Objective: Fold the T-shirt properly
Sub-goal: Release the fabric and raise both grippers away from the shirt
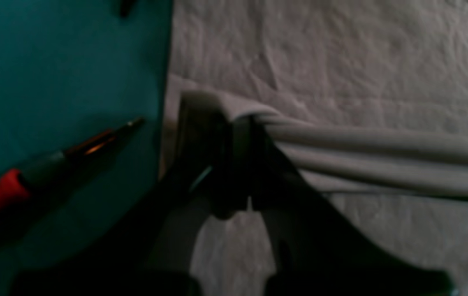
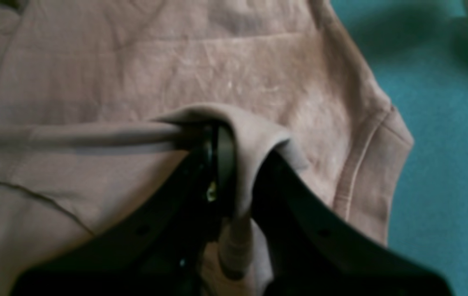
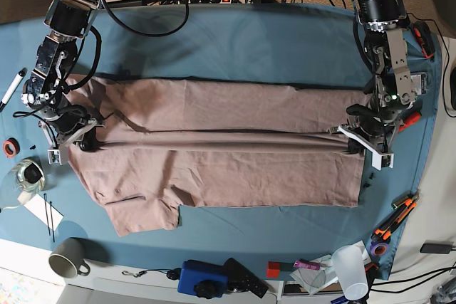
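You are looking at the T-shirt [image 3: 221, 158] lying spread lengthwise across the blue table cloth [image 3: 235, 44], its upper part folded down so that a long raised ridge of fabric is running across the middle from one arm to the other. Your left gripper [image 3: 354, 140] is pinching that ridge near the hem end — in the left wrist view its dark jaws are closing on a bunched fold of the T-shirt [image 1: 341, 61], with taut pleats stretching away to the side. Your right gripper [image 3: 84, 138] is clamping the fabric at the sleeve end; in the right wrist view the cloth of the T-shirt [image 2: 217, 61] is draping over one finger and hanging down between the two, with a short sleeve [image 2: 371, 164] lying flat just beside it on the table cloth. A second sleeve [image 3: 142, 213] is sticking out at the near edge in the base view. A screwdriver with a red handle [image 1: 53, 164] is resting on the cloth just beside the shirt's edge — apart from the fabric. A grey mug [image 3: 68, 258] and a clear plastic cup [image 3: 350, 267] are sitting near the table's front edge, well away from the shirt.
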Controlling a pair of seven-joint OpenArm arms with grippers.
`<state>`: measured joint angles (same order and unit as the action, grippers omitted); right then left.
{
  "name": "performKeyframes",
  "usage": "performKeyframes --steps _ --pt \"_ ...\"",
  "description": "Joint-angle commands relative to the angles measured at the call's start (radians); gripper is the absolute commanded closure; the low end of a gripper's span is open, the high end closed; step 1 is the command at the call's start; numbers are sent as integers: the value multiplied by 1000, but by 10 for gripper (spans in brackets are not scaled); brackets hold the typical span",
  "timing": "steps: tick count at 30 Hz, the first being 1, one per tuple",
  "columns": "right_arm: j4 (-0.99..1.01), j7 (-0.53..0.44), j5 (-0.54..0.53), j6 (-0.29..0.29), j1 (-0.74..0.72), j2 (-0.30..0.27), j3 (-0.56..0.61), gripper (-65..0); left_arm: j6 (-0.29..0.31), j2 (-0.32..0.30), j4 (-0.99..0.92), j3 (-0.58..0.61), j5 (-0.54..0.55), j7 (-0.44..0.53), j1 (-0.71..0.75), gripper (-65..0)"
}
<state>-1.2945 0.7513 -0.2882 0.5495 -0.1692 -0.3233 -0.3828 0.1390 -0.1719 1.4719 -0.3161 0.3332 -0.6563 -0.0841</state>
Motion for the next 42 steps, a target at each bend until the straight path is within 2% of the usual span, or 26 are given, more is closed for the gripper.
performKeyframes --steps 1,6,7,11,14,19,24,27,31,37,42 --pt "-17 -34 -6 -9 -24 -23 -4 0 -7 -11 16 -6 0 29 -27 0" --pt "-17 -34 -6 -8 -28 -23 -4 0 -6 -12 16 -7 -1 29 -32 0" --pt "-17 -34 -6 -8 -28 -23 -4 -22 -6 -12 16 -7 -1 28 -32 -19" --pt "-17 -38 -6 -8 -29 -24 -4 -163 -7 -15 16 -7 -2 29 -33 -214" --pt "-17 -34 -8 -8 -33 -24 -5 -186 -7 -27 16 -7 -8 28 -33 -274" --pt "-50 19 -35 -8 -42 -24 -6 -186 -7 -69 30 -8 -27 -4 -33 -275" --pt "-174 90 -125 -7 -42 -23 -50 -186 -7 -104 137 -8 -27 -175 -38 -275" --pt "-228 149 -130 -6 -42 -24 -90 -186 -8 -108 204 -8 -27 -256 -28 -275" --pt "-232 221 -130 8 -41 -26 -182 -186 -7 -108 242 -8 -27 -278 20 -275" --pt "-231 254 -183 8 -12 -34 -368 -188 -11 -108 341 -8 -23 -319 126 -275" --pt "-231 269 -183 8 100 -90 -387 -337 -11 -108 479 -8 -23 -324 253 -275"
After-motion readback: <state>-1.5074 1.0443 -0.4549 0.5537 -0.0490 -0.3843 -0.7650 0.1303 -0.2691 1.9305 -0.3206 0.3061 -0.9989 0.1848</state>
